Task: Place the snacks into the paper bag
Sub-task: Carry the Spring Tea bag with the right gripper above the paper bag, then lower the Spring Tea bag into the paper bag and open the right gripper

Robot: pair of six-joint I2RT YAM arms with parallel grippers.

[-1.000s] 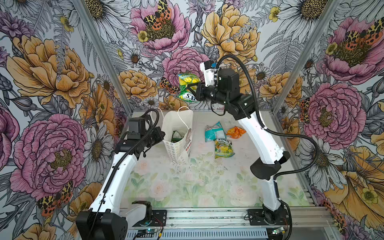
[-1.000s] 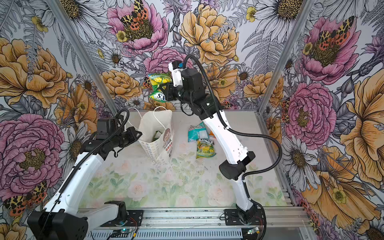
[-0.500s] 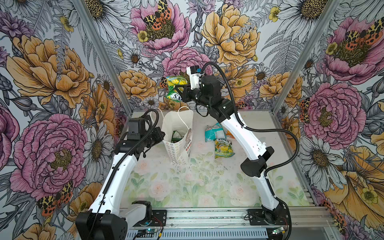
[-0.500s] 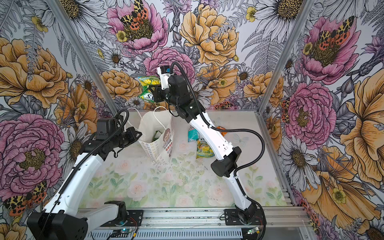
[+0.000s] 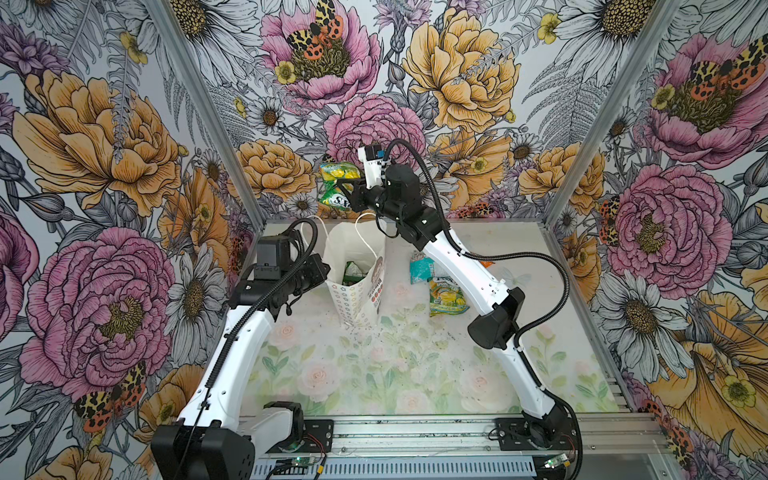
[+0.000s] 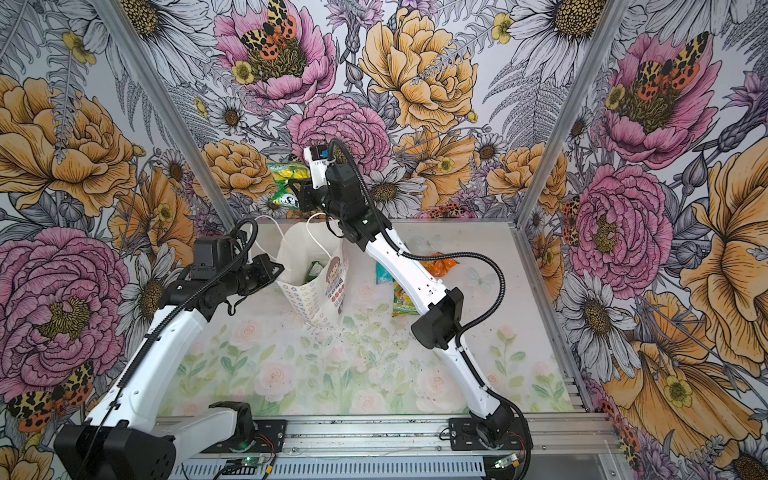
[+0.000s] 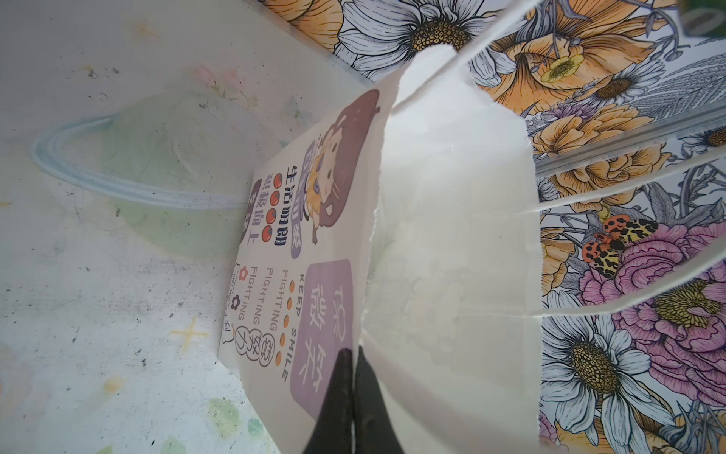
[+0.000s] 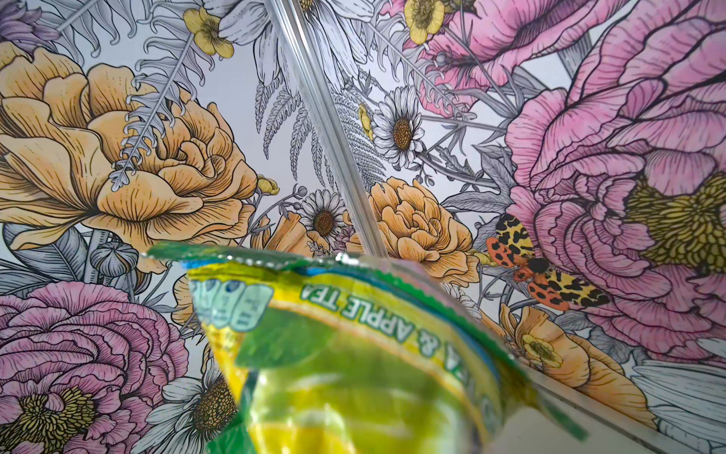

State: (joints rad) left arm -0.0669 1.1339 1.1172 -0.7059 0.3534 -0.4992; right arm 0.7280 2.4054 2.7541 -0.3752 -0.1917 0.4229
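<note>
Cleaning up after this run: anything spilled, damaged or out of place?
Dark specks litter the table at the base of the paper bag, like crumbs or grit. The bag, pinched by the left gripper, shows no tear.

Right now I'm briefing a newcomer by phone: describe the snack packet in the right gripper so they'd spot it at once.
Find the tall white paper bag standing on the table. Raised near its top, the right gripper clamps a crinkly green-yellow foil packet. Unlike the matching green-yellow packet lying right of the bag, it alone hangs in the air.
</note>
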